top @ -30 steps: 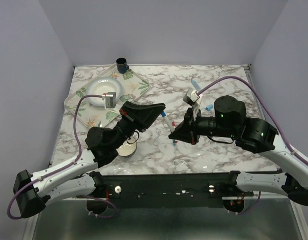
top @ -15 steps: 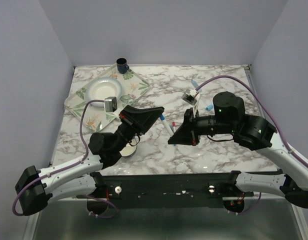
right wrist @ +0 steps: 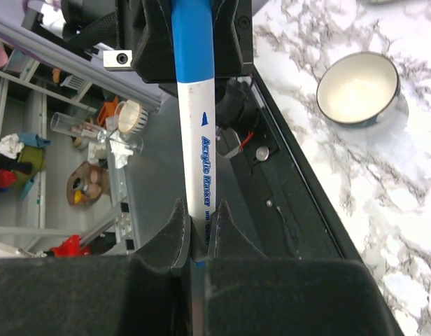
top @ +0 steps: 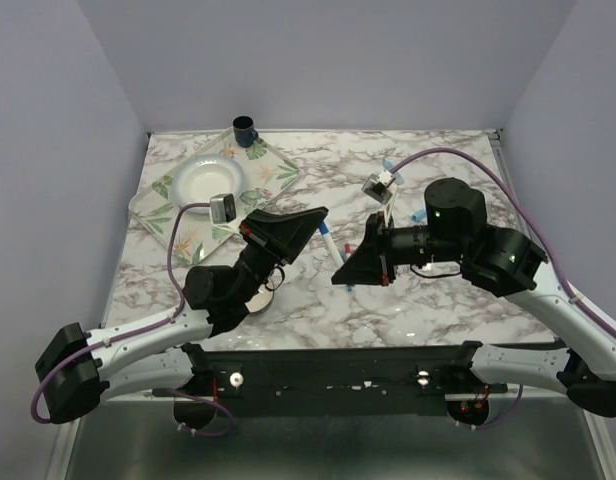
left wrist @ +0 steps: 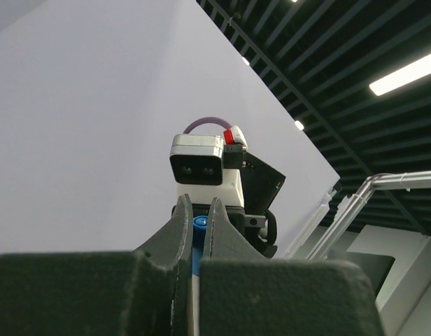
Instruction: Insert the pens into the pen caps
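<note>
My right gripper is shut on the white barrel of a pen with a blue end. That end points at my left gripper, which is shut on the dark blue pen cap. In the right wrist view the pen's blue end runs up between the left fingers. From above, the left gripper and right gripper face each other above the table's middle, with the pen between them. A light blue pen and a light blue cap lie behind the right arm.
A floral tray with a white plate sits at the back left, a dark cup at its far corner. A small bowl stands under the left arm and shows in the right wrist view.
Both wrists have shifted slightly. The right arm has drawn a little to the left. Both grips hold and the tips still face each other.
</note>
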`<act>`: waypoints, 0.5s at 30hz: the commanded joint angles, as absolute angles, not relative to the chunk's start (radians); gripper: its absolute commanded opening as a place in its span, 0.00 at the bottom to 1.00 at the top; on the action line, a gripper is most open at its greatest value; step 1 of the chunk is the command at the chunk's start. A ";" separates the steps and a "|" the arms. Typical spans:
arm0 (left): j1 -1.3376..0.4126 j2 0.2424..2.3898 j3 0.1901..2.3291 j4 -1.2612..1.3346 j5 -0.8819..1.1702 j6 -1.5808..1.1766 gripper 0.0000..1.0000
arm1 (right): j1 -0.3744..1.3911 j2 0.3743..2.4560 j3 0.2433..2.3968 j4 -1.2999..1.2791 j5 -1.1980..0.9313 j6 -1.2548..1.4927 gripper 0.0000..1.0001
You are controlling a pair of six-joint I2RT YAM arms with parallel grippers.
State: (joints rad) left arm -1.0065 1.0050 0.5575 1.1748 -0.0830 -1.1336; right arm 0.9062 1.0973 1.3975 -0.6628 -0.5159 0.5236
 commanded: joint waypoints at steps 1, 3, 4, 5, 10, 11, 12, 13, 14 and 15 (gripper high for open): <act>-1.170 1.023 0.503 0.859 0.410 -1.144 0.00 | 0.818 1.175 1.419 0.503 -0.245 0.539 0.01; -1.157 0.996 0.505 0.841 0.397 -1.144 0.06 | 0.816 1.177 1.428 0.445 -0.281 0.503 0.01; -1.149 0.986 0.526 0.822 0.396 -1.138 0.11 | 0.816 1.175 1.430 0.421 -0.287 0.486 0.01; -1.141 0.974 0.544 0.795 0.394 -1.126 0.18 | 0.816 1.166 1.422 0.402 -0.311 0.477 0.01; -1.103 0.870 0.749 0.430 0.298 -0.956 0.58 | 0.818 1.091 1.274 0.307 -0.376 0.414 0.01; -1.098 0.861 0.782 0.375 0.284 -0.921 0.66 | 0.818 1.071 1.208 0.298 -0.368 0.410 0.01; -1.095 0.842 0.813 0.280 0.270 -0.893 0.69 | 0.818 1.036 1.177 0.255 -0.354 0.399 0.01; -1.091 0.838 0.863 0.240 0.241 -0.872 0.71 | 0.818 1.017 1.154 0.230 -0.339 0.391 0.01; -1.079 0.831 0.888 0.206 0.229 -0.830 0.77 | 0.819 1.000 1.135 0.203 -0.324 0.381 0.01; -1.074 0.824 0.908 0.155 0.222 -0.815 0.80 | 0.819 0.965 1.094 0.148 -0.313 0.365 0.01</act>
